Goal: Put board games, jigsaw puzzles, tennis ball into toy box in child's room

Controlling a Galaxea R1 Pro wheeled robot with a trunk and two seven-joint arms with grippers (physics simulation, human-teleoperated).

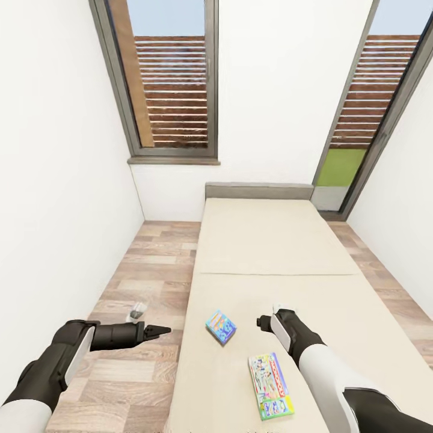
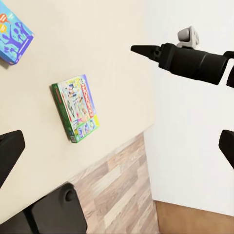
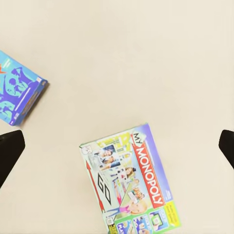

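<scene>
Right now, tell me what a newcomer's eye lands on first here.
Two bright board games on the plain beige bed: a small blue square box near its middle and a longer white-green Monopoly box closer to the robot. The right gripper hovers over the bed beside the blue box, fingers spread, while the left gripper points out over the wood floor beside the bed.
</scene>
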